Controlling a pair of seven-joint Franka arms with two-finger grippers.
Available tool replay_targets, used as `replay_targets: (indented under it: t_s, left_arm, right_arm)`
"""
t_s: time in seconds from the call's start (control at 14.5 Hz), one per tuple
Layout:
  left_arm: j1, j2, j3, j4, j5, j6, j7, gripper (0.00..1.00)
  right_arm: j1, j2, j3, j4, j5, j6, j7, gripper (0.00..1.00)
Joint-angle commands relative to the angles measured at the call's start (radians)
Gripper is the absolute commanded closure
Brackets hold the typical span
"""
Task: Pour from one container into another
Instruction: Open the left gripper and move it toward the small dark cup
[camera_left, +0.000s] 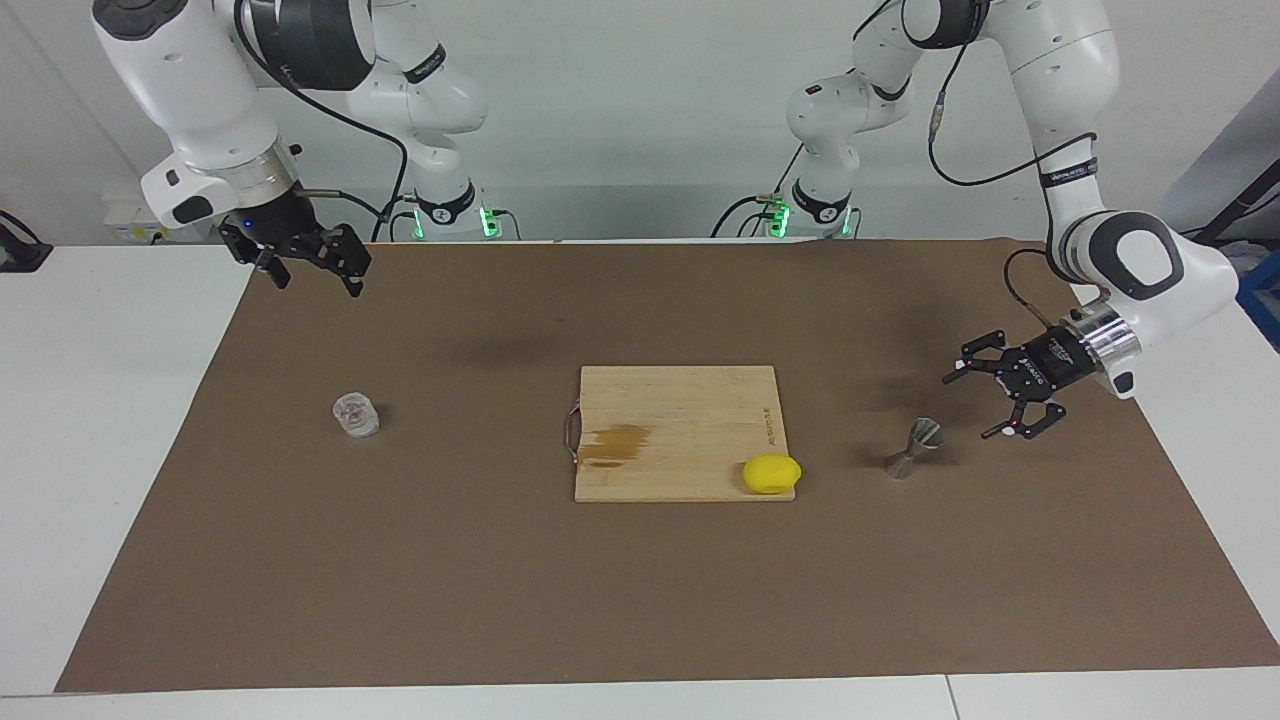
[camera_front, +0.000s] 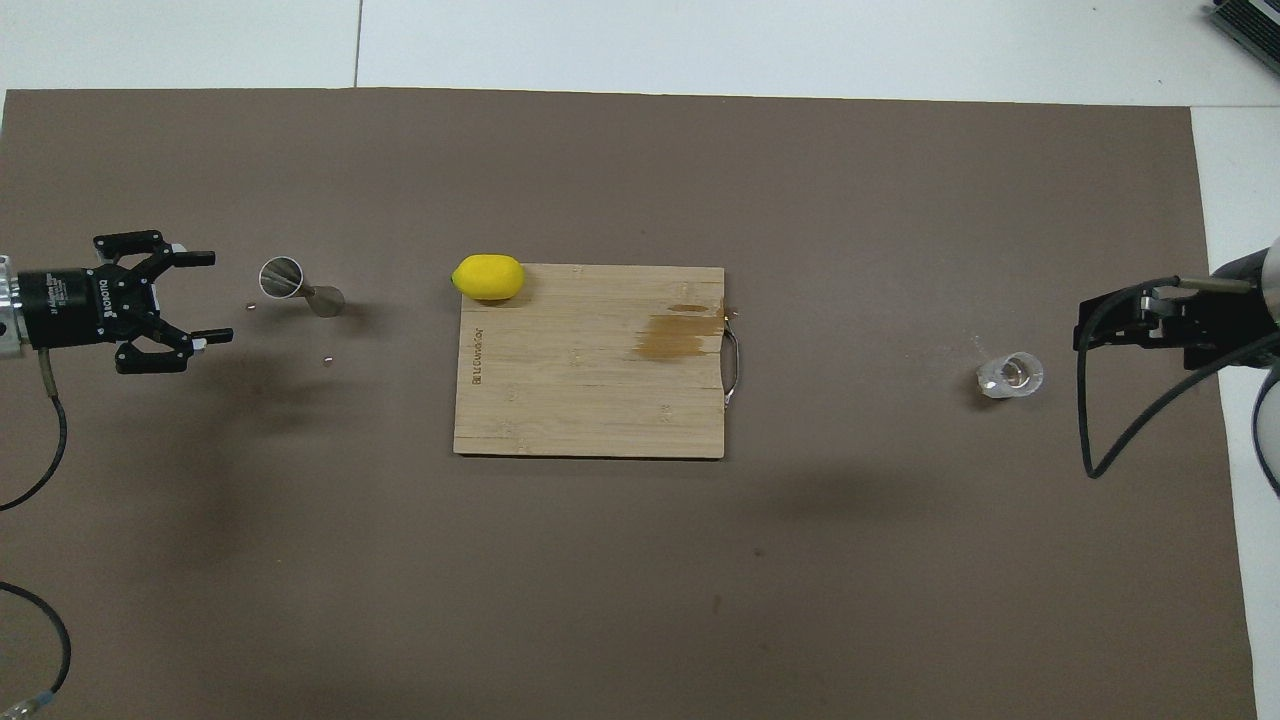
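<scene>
Glass cup (camera_left: 355, 415) stands on the brown mat (camera_left: 450, 600) toward the right arm's end of the table, well apart from the wooden board (camera_left: 680, 420) in the middle. A yellow lemon (camera_left: 771, 473) sits at a corner of the board. The metal cup (camera_left: 912, 447) stands upright on the mat toward the left arm's end. The left gripper (camera_left: 975, 405) hangs near it with its fingers spread wide, holding nothing. The right gripper (camera_left: 312, 268) hangs up in the air over the mat's edge, fingers apart, holding nothing.

From above, the glass cup (camera_front: 1010, 375) sits just beside the right gripper (camera_front: 1085, 335). The metal cup (camera_front: 300, 288) stands between the lemon (camera_front: 488, 277) and the left gripper (camera_front: 205, 298), whose fingers are wide apart. The board (camera_front: 590, 400) has a brown stain near its handle.
</scene>
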Motion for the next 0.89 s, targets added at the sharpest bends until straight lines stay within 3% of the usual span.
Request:
replay_targets:
  t_s: [0.0, 0.55, 0.83]
  left_arm:
    - [-0.034, -0.039, -0.001, -0.069, -0.056, 0.096, -0.011, 0.00]
    - [-0.096, -0.043, -0.001, -0.135, -0.145, 0.183, 0.071, 0.00]
    - [-0.110, -0.045, -0.001, -0.138, -0.165, 0.190, 0.073, 0.00]
  right_arm:
    - [-0.039, 0.007, 0.007, -0.007, 0.019, 0.025, 0.209, 0.05]
    - [-0.218, 0.088, 0.007, -0.011, 0.169, 0.004, 0.540, 0.04]
    - [-0.318, 0.214, 0.004, -0.008, 0.307, 0.019, 0.595, 0.03]
